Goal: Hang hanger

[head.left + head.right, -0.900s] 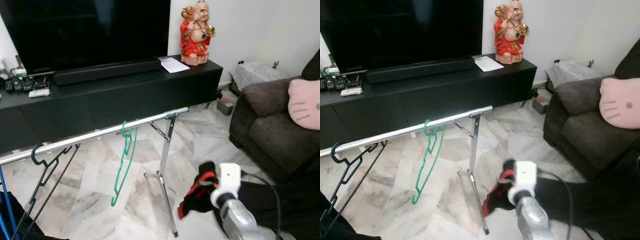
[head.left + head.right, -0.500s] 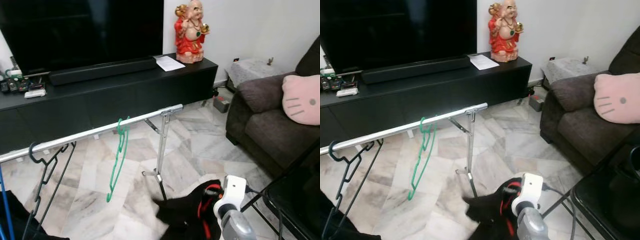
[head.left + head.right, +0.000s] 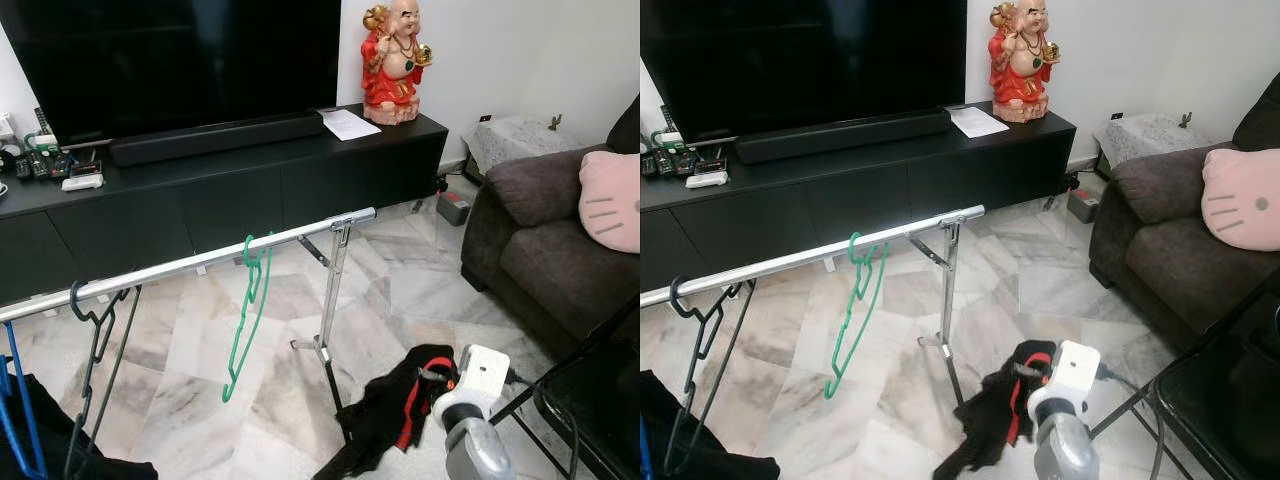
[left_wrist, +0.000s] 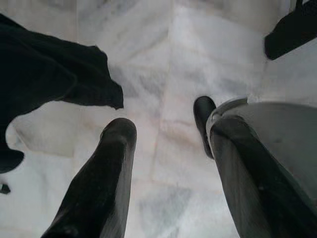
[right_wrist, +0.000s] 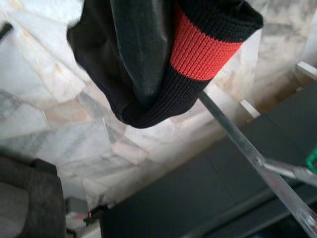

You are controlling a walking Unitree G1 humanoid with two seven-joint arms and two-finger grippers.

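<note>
1. Since half a second ago, our right gripper [image 3: 432,377] has lowered the black garment with red trim [image 3: 395,415] a little.
2. Its fingers pinch that cloth; left gripper [image 4: 166,144] hangs spread, idle.
3. We see the green plastic hanger [image 3: 245,320] already hooked on the silver metal rail [image 3: 190,268].
4. The limp fabric could snag the rail's leg.

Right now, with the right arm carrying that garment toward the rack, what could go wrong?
1. The black and red garment hangs low from the right gripper, close to the rack's leg; it could snag there.
2. The green hanger hangs loose on the silver rail; a bump might knock it off.
3. In the right wrist view the red-banded cuff covers one of the fingers, so the grip can't be checked and might slip.
</note>
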